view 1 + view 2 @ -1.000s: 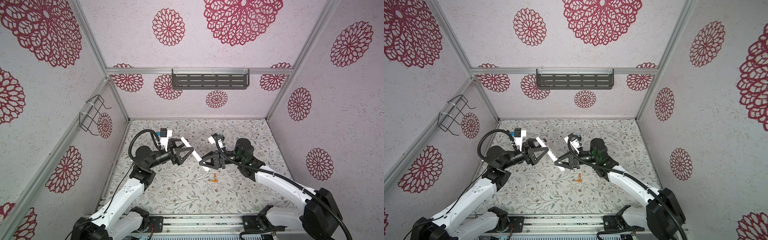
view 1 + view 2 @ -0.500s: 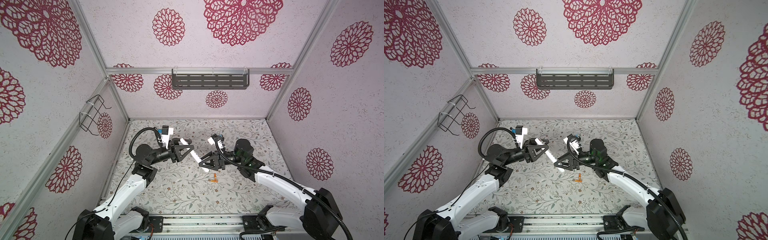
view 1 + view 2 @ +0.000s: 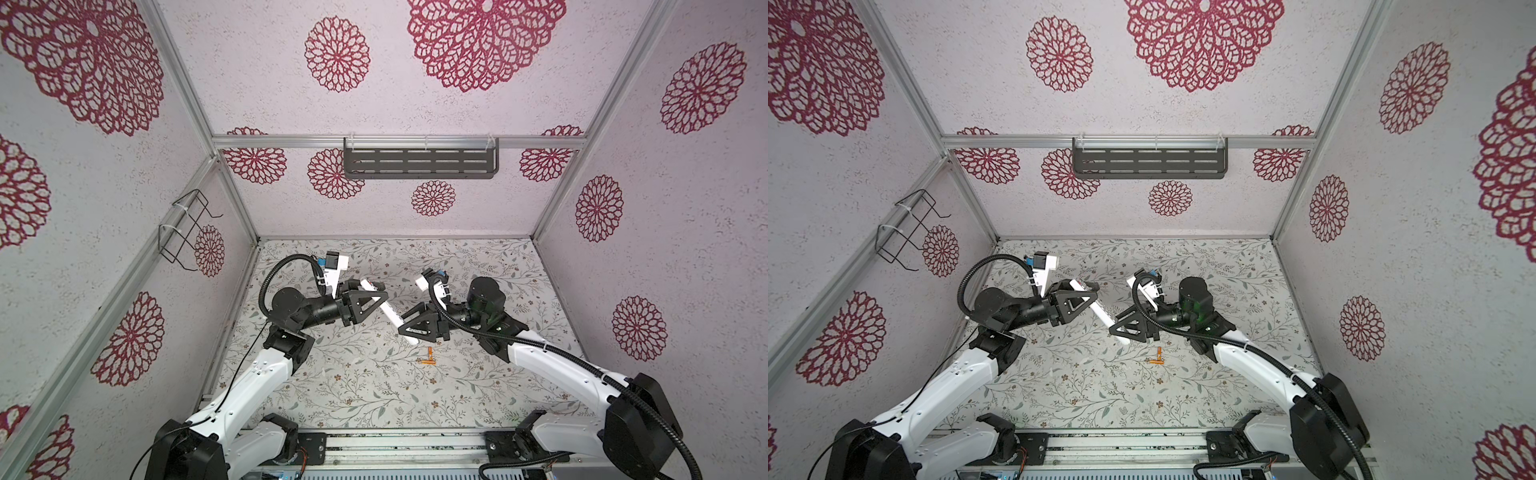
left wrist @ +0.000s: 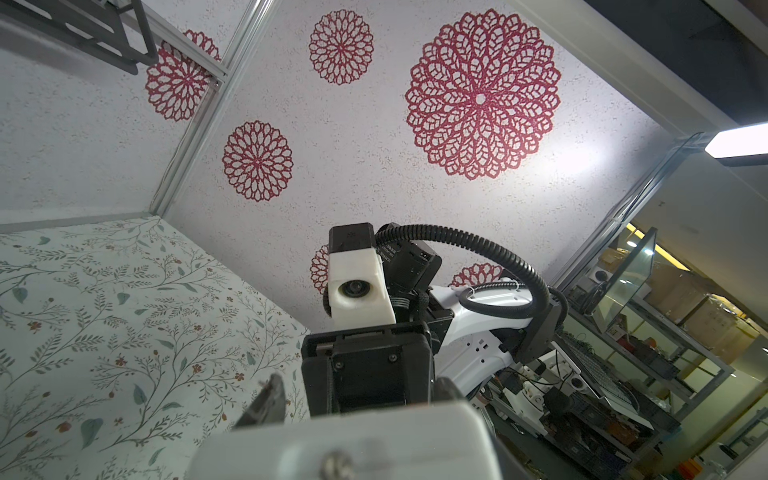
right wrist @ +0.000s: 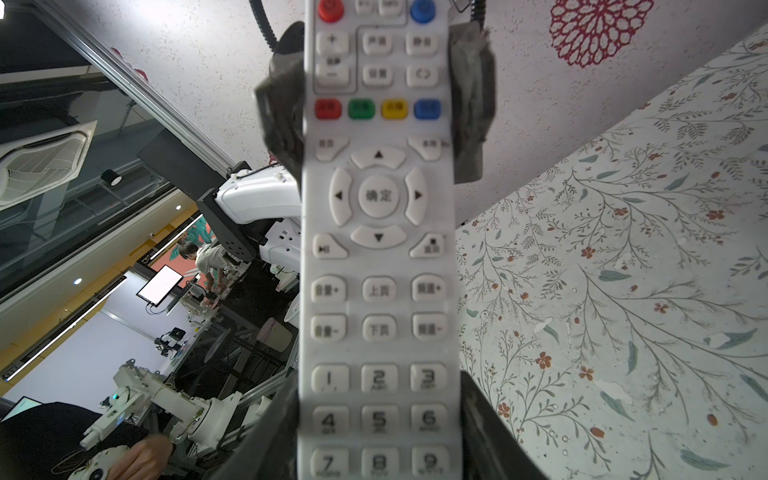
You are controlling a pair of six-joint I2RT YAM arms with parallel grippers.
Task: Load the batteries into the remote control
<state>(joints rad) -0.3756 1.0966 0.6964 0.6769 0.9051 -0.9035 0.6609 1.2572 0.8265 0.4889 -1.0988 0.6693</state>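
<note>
The white remote control hangs slanted above the floral table, held at both ends. My left gripper is shut on its far end. My right gripper is shut on its near end. The right wrist view shows the remote control button side up, its number keys between my right gripper's jaws. The left fingers press its sides by the coloured buttons. Two orange batteries lie on the table just in front of the right gripper. In the left wrist view the remote is a pale blur.
A dark slotted shelf hangs on the back wall and a wire basket on the left wall. Floral table surrounds the batteries. A metal rail runs along the front edge.
My left gripper has closed from wide open onto the far end of the remote. The right gripper has kept its hold and the remote has barely moved.
</note>
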